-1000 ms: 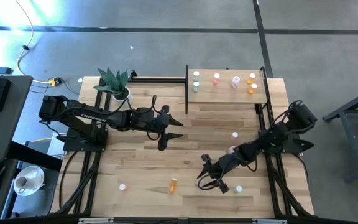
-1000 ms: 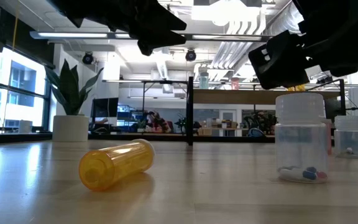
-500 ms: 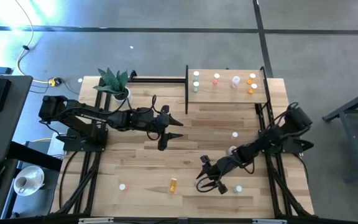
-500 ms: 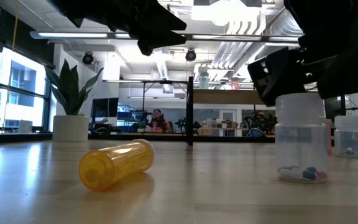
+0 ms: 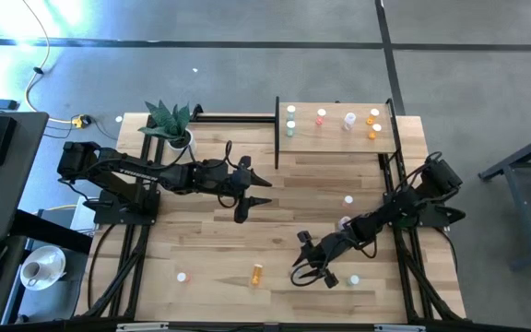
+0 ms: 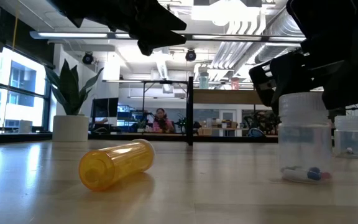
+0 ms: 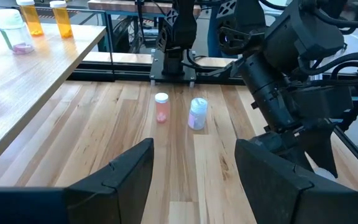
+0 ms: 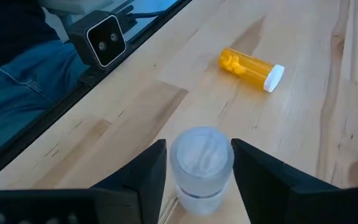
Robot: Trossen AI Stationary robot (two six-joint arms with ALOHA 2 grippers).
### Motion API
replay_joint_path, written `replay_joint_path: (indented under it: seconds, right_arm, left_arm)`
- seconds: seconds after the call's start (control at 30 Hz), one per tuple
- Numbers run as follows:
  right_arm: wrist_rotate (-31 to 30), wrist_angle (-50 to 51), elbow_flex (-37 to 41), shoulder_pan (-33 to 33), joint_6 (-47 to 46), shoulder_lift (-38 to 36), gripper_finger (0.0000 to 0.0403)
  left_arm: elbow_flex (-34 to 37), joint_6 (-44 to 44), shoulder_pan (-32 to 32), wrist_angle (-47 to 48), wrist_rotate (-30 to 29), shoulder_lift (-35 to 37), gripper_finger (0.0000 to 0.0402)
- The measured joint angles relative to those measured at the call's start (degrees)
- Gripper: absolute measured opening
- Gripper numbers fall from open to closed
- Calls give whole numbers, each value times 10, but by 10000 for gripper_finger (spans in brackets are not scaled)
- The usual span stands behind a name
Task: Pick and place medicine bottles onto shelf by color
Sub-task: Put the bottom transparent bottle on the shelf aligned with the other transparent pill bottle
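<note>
Two arms show in the high view. The left gripper [image 5: 258, 192] hangs mid-frame, fingers spread and empty, unmoved. The right gripper [image 5: 313, 270], lower right of centre, has narrowed its fingers around the upright clear bottle [image 8: 201, 158], which has shifted slightly rightward in the low view. The orange bottle [image 6: 115, 163] lies lower left there.

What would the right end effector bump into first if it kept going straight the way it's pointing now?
The clear bottle comes first: it stands upright between the right end effector's fingers, which flank it. Past it the way looks free across bare table to the front edge; the orange bottle lying on its side seems off that line, though depth is uncertain.
</note>
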State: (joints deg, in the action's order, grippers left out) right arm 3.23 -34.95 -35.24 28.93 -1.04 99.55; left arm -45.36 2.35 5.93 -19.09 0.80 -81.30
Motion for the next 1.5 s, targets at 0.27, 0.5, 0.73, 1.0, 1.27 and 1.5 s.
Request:
replay_joint_path:
  seconds: [0.27,0.5,0.73,1.0,1.27,1.5]
  right_arm:
    - [0,0,0,0,14,0,133]
    - [-15,2,0,-6,41,-27,130]
    - [-119,116,0,-9,76,-161,129]
    - [-309,230,0,4,129,-338,129]
    - [-513,257,0,3,202,-464,129]
    - [-676,258,0,-39,228,-522,129]
  left_arm:
    - [0,0,0,0,0,0,215]
    - [0,0,0,3,0,0,215]
    - [0,0,0,6,0,0,215]
    - [0,0,0,9,0,0,215]
    - [0,0,0,9,0,0,215]
    - [0,0,0,9,0,0,215]
